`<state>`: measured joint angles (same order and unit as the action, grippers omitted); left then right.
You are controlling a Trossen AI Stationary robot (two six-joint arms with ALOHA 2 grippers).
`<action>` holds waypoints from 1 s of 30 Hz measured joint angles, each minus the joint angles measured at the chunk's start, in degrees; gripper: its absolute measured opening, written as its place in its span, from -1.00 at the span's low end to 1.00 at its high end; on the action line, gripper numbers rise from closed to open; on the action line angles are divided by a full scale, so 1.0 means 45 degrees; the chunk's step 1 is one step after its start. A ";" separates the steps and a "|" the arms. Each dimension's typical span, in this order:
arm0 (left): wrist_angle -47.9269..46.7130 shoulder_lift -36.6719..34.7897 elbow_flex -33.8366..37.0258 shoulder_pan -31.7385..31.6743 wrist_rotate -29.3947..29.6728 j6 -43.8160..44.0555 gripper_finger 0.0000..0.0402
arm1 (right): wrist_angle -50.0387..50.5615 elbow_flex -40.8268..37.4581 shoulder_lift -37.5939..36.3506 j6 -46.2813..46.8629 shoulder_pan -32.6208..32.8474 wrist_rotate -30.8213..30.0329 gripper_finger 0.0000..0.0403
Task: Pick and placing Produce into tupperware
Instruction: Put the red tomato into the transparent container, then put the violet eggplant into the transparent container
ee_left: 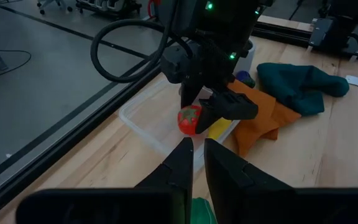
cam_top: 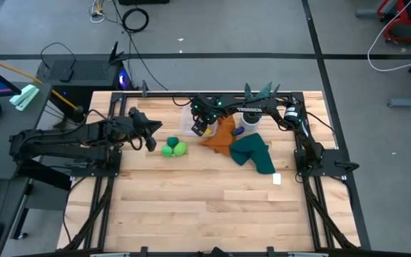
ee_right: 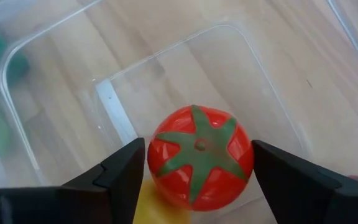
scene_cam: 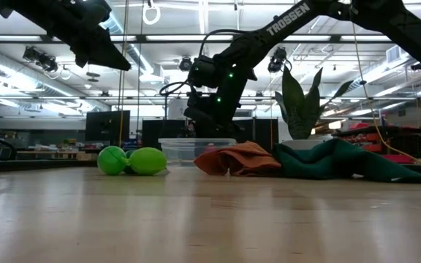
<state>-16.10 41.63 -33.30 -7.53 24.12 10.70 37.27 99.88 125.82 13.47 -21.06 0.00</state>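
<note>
Tomato (ee_right: 200, 157) sits between our right gripper's (ee_right: 194, 171) spread fingers, over the tupperware (ee_right: 55, 68), beside a yellow piece (ee_left: 219, 129). Our left gripper (ee_left: 193, 163), fingers nearly closed, hovers farther off.

Both arms are dark, near-black, built of boxy links and rounded joints. The right arm (scene_cam: 283, 25) carries the white lettering "TROSSEN" along one link, and small green lights glow at its wrist housing. A thick black cable loops out from that wrist. The left gripper (ee_left: 194, 163) has two flat, dark, tapering fingers; the right gripper (ee_right: 194, 171) has broad, dark, angular ones.
</note>
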 joint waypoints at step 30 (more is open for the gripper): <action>-0.0024 0.0000 0.0000 -0.0005 0.0005 -0.0529 -0.79 | 0.1386 0.0003 -0.2805 -0.0515 0.0477 -0.0532 0.35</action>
<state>-16.21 41.63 -33.30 -7.55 24.14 8.32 43.51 99.89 113.20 11.16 -18.91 -2.39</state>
